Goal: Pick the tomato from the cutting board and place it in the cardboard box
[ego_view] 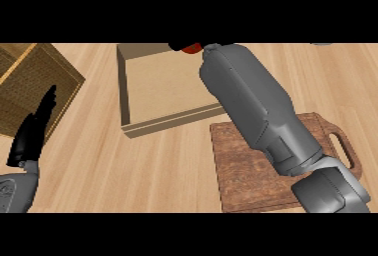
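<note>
Red tomato (191, 48) in right hand (179, 46), axis hidden.

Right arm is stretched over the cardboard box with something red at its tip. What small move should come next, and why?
Probably opening the right robot hand to release. The tomato shows as a red patch at that hand, at the far edge of the cardboard box, and the cutting board shows no tomato. The view's top edge cuts off the hand, so lowering slightly first may be safer. The left robot hand rests open at left.

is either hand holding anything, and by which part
The right hand holds the tomato over the cardboard box; which part cannot be told. The left hand holds nothing.
</note>
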Controlling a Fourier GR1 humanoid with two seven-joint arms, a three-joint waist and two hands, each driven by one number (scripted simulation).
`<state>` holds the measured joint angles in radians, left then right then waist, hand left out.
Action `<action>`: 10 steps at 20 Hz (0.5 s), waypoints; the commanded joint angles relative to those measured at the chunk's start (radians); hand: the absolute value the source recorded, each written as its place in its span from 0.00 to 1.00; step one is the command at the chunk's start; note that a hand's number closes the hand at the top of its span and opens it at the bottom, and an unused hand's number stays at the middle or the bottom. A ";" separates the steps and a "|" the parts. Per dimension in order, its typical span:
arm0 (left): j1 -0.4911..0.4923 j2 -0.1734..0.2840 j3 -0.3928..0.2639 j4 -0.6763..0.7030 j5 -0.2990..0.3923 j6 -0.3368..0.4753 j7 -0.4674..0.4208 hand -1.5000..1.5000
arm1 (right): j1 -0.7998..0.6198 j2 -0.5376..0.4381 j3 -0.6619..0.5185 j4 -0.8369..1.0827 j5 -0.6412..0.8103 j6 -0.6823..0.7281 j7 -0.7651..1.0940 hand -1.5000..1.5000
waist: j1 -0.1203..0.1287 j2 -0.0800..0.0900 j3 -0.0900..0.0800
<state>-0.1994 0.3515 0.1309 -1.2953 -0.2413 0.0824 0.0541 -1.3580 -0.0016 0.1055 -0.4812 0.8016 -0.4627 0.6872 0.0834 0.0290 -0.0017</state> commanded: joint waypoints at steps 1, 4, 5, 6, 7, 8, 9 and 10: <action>-0.010 -0.029 -0.023 -0.002 -0.015 0.015 0.003 0.50 | -0.040 0.001 -0.043 0.121 -0.049 -0.071 0.023 1.00 | 0.024 0.007 0.000; -0.034 -0.008 -0.019 -0.001 -0.002 -0.020 0.018 0.50 | -0.013 0.002 -0.094 0.153 -0.116 -0.095 -0.019 0.00 | 0.035 0.014 0.000; -0.029 -0.002 -0.013 -0.047 -0.001 -0.012 0.030 0.50 | -0.005 0.002 -0.102 0.170 -0.115 -0.109 -0.038 0.00 | 0.052 0.015 0.001; -0.014 0.008 0.005 -0.003 -0.008 0.003 -0.008 0.50 | 0.000 0.002 -0.131 0.175 -0.126 -0.096 -0.093 0.00 | 0.017 0.012 0.001; -0.022 -0.003 -0.008 0.012 -0.008 -0.007 -0.017 0.50 | -0.007 0.002 -0.121 0.192 -0.131 -0.117 -0.084 0.00 | 0.040 0.021 0.000; -0.049 -0.020 -0.025 -0.044 -0.019 0.009 0.067 0.50 | -0.004 0.002 -0.133 0.197 -0.135 -0.124 -0.114 0.00 | 0.031 0.014 0.002; -0.043 0.007 -0.005 -0.011 -0.002 -0.017 0.010 0.50 | -0.017 0.002 -0.134 0.199 -0.147 -0.131 -0.134 0.00 | 0.035 0.015 0.001; -0.033 0.022 0.009 0.019 0.014 -0.040 -0.020 0.50 | -0.033 0.002 -0.124 0.197 -0.156 -0.150 -0.139 0.00 | 0.040 0.013 0.000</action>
<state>-0.2300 0.3543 0.1243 -1.3050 -0.2430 0.0686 0.0611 -1.3739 -0.0002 -0.0052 -0.3112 0.6804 -0.5729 0.5989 0.1152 0.0422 -0.0006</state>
